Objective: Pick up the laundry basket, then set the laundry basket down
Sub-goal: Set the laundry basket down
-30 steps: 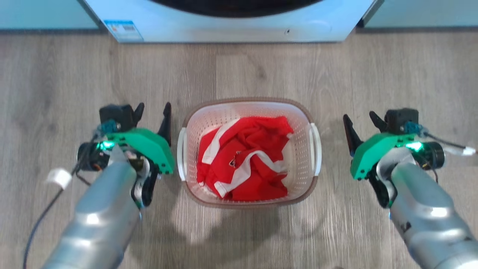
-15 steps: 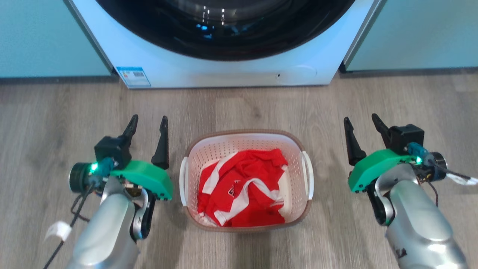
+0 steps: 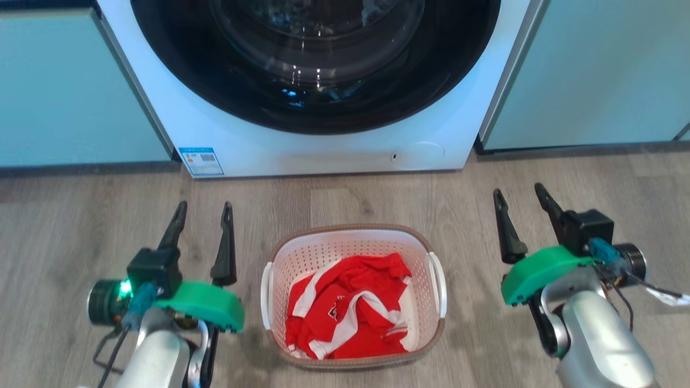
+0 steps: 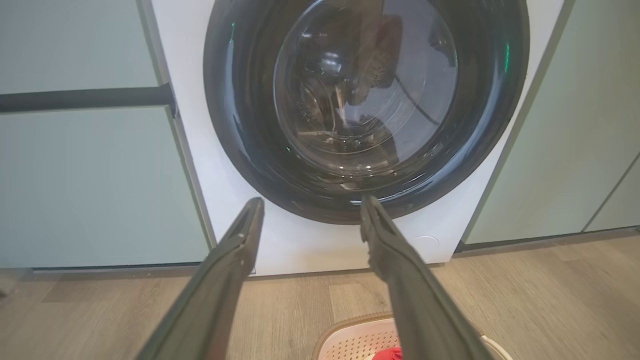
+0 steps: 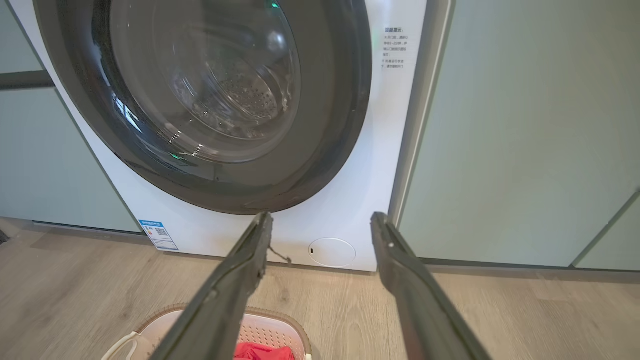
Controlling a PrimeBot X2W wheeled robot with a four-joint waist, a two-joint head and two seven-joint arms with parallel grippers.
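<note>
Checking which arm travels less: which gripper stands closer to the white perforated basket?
The left gripper: it stands beside the brown-rimmed white plastic laundry basket, while the right gripper leaves a wider strip of wooden floor between.

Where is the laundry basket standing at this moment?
In the head view the laundry basket stands on the wooden floor, low in the middle, just in front of the washing machine. The left claw and right claw flank it without touching.
</note>
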